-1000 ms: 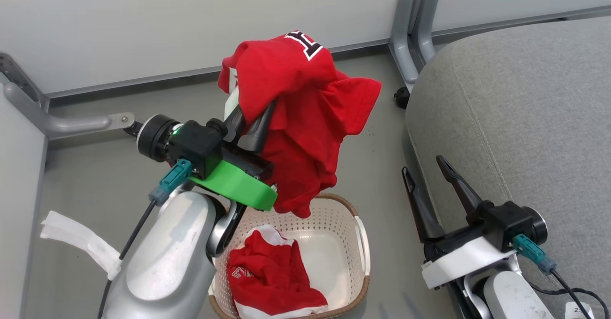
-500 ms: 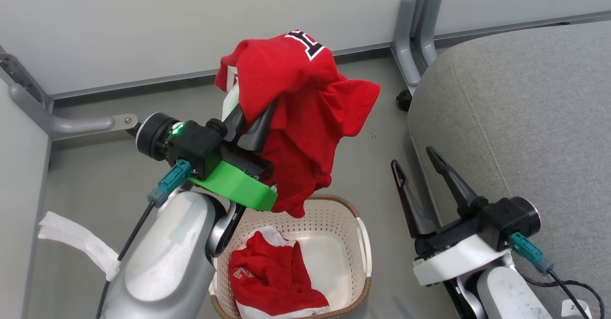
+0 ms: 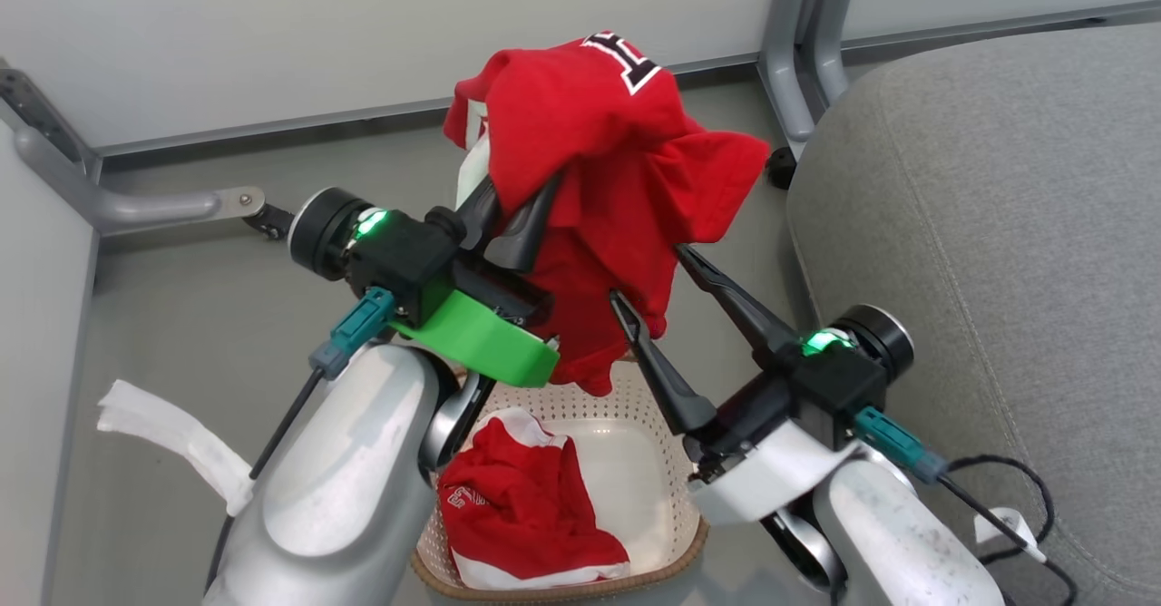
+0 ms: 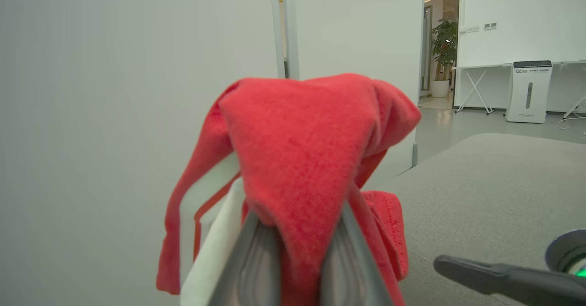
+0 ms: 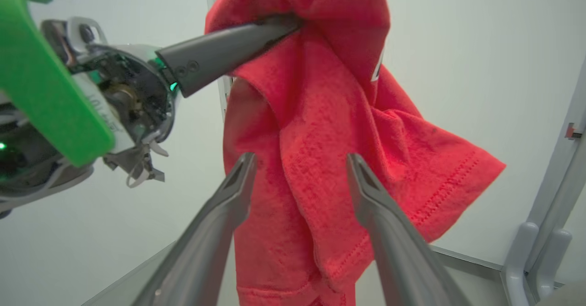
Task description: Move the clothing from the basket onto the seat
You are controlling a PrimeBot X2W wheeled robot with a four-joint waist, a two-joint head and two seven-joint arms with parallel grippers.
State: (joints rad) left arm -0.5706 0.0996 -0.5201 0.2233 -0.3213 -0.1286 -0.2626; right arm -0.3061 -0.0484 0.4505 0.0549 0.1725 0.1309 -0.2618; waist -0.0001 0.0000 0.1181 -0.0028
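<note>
head view: the held garment (image 3: 599,152), red with a black-and-white block letter (image 3: 635,60) at its top, hangs bunched in the air over the far end of the basket (image 3: 667,488), left of the seat (image 3: 998,180) and apart from it.
grip: the left claw (image 3: 521,202) holds it, jaws narrow with fabric pinched between them. the fingertips are hidden under the cloth.
left wrist view: the held garment (image 4: 297,159) humps over both dark fingers (image 4: 256,260), with a white-trimmed edge hanging at the left. the grey seat (image 4: 494,182) lies to the right.
second garment: the second garment (image 3: 521,515), also red, lies crumpled in the left half of the basket, white trim along its near edge.
basket: cream, perforated, brown-rimmed. it stands on the floor (image 3: 181,316) between the two forearms.
right claw: the right claw (image 3: 648,275) is spread wide and raised to the garment's lower hanging fold. whether it touches the cloth, i cannot tell.
right wrist view: the red fold (image 5: 329,136) hangs between the tips of the right claw (image 5: 301,159). a finger of the left claw (image 5: 229,54) runs into the fabric from the upper left.
surroundings: a white cloth strip (image 3: 172,447) lies on the floor at the lower left. grey metal legs (image 3: 807,34) stand by the pale wall.
</note>
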